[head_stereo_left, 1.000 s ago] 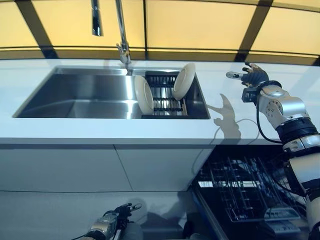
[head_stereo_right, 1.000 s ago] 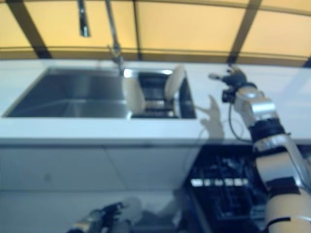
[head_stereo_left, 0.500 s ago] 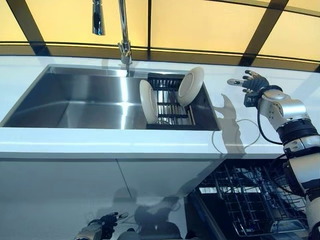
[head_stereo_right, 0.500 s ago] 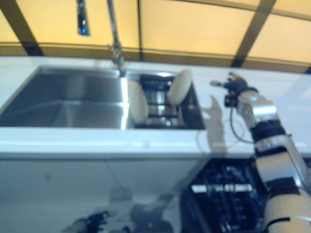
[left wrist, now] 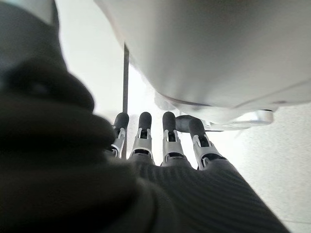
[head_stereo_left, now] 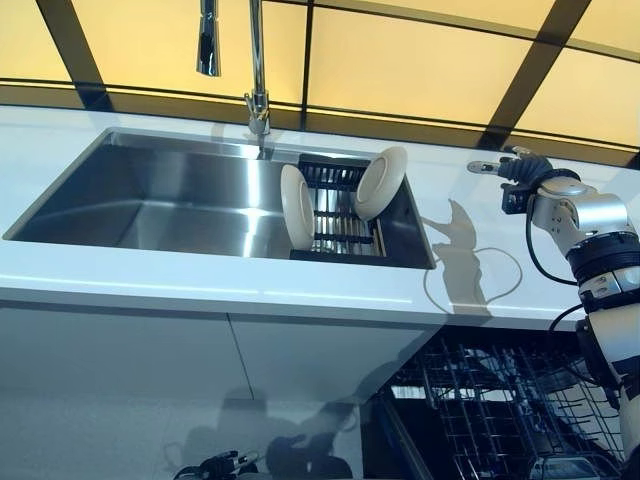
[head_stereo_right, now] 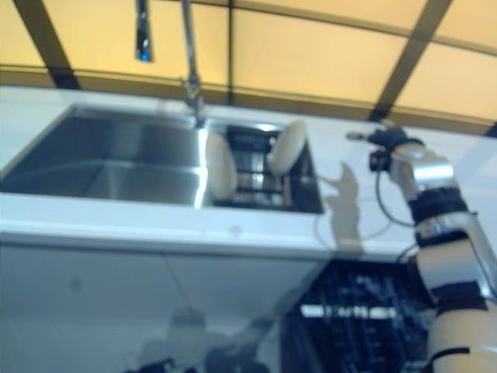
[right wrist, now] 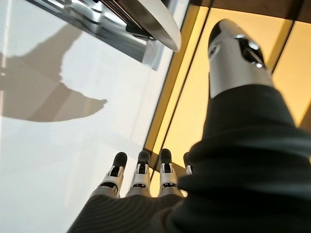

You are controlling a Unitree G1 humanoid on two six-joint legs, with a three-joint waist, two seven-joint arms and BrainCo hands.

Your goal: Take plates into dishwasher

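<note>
Plates [head_stereo_left: 381, 183] upright in sink rack [head_stereo_left: 338, 207]; right hand [head_stereo_left: 524, 170] apart, fingers straight

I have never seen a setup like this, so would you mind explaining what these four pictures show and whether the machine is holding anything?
This is a humanoid robot with two arms and finger hands. The two wide pictures come from a stereo camera on its head, looking down at a kitchen counter. The two close pictures come from cameras on its wrists.

In the steel sink stands a black rack with two white plates on edge: the left plate and the right plate, which leans. A tap rises behind. Below the counter, the dishwasher rack is pulled out and looks empty.

The right hand is raised over the counter, right of the sink, fingers straight, holding nothing. The left hand hangs low, also empty.
</note>
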